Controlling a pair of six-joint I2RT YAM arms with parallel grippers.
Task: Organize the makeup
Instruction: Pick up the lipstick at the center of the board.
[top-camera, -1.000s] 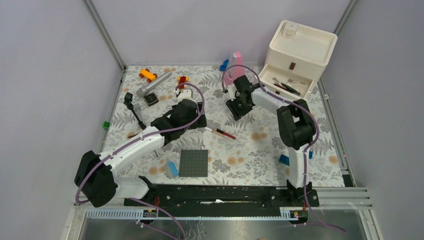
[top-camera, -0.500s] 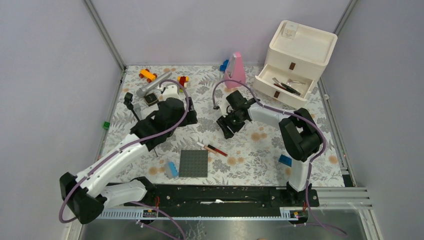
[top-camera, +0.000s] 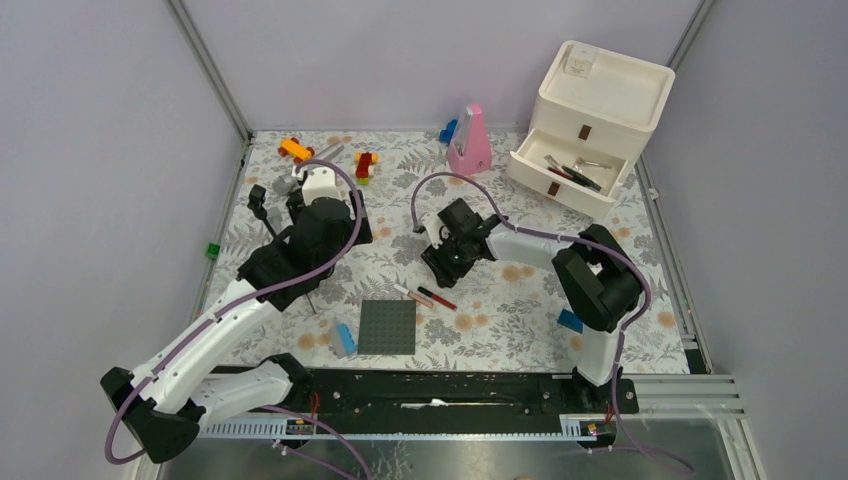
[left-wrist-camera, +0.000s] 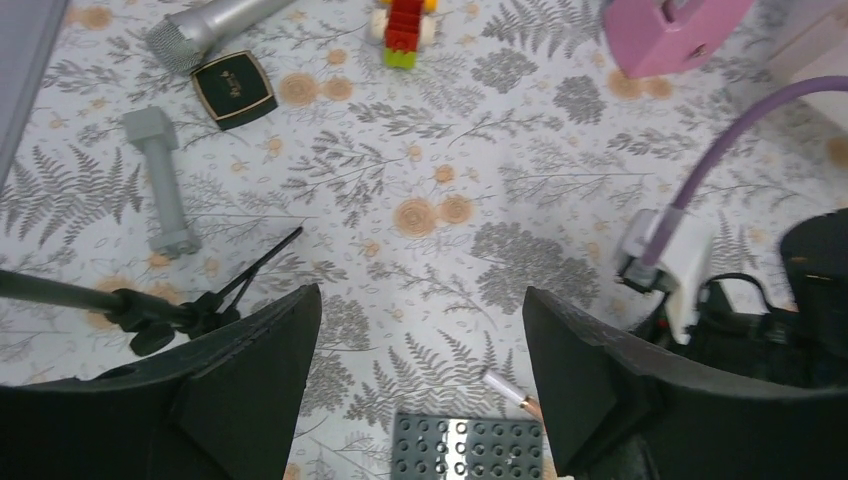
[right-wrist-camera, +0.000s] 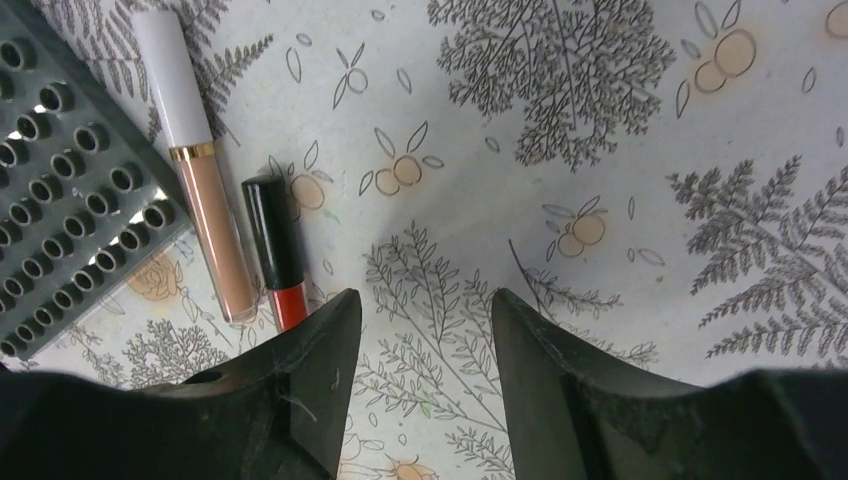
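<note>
Two makeup sticks lie side by side on the floral cloth by the grey plate: a pale pink one and a red-and-black one. My right gripper hovers just beside them, open, with only cloth between its fingers. My left gripper hangs high over the cloth, open wide and empty; the pale stick's tip shows near its right finger. A black compact lies far ahead of it. Several brushes rest in the open drawer.
Grey studded plate, black tripod, silver microphone, grey piece, red toy bricks, pink object, blue bricks and the white drawer unit at back right.
The right gripper came from beside the pink object down and left to the two sticks. The sticks now lie nearer the plate. The left arm swung back and left.
</note>
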